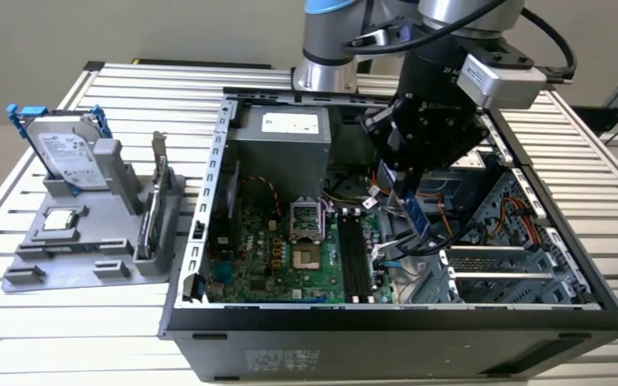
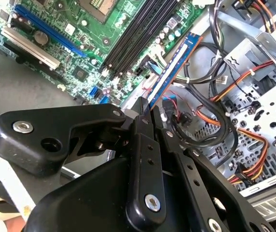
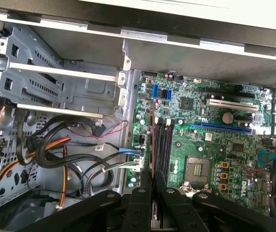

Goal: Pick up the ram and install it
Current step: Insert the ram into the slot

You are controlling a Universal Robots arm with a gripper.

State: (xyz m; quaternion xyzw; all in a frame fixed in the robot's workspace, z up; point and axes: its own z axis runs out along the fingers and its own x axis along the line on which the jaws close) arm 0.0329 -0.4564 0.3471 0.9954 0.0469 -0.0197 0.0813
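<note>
Gripper (image 2: 146,108) clamped tight on the ram (image 2: 169,71), fingers pinching the stick around its middle, seen in both wrist views. Ram hangs edge-on, tilted, above the open PC case (image 1: 395,318), over the cable bundle (image 2: 210,96) just beside the motherboard (image 1: 277,257). Black memory slots (image 1: 357,257) sit below, ram not seated. Farther off, the grey fixture (image 1: 62,249) holds the hard drive (image 1: 67,153) upright.
</note>
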